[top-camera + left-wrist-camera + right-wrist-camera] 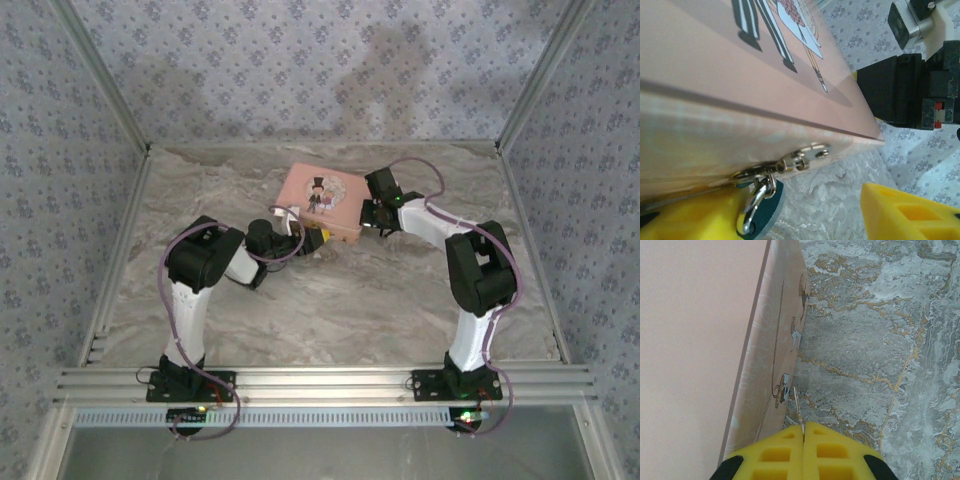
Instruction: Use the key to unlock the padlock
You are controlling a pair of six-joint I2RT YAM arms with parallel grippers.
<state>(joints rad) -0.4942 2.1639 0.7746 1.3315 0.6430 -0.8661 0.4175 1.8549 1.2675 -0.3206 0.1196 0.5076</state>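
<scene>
The pink cartoon-couple tin (322,198) lies at the back middle of the marble table. In the left wrist view the small dark bluish padlock (761,210) hangs by its silvery shackle from the tin's hasp (802,159). My left gripper (795,202) is open at the tin's front wall, and the padlock sits against its left finger (687,217). My right gripper (804,432) is shut on the key (798,405). The key's thin silvery blade sticks out beside the tin's side wall (772,365), just above the tabletop. From above, the right gripper (374,217) is at the tin's right end.
Aluminium frame rails (320,382) run along the near edge, and patterned walls close the other sides. Bare marble (350,300) stretches between the arms in front of the tin. The right arm's black wrist (910,90) shows beyond the tin's corner in the left wrist view.
</scene>
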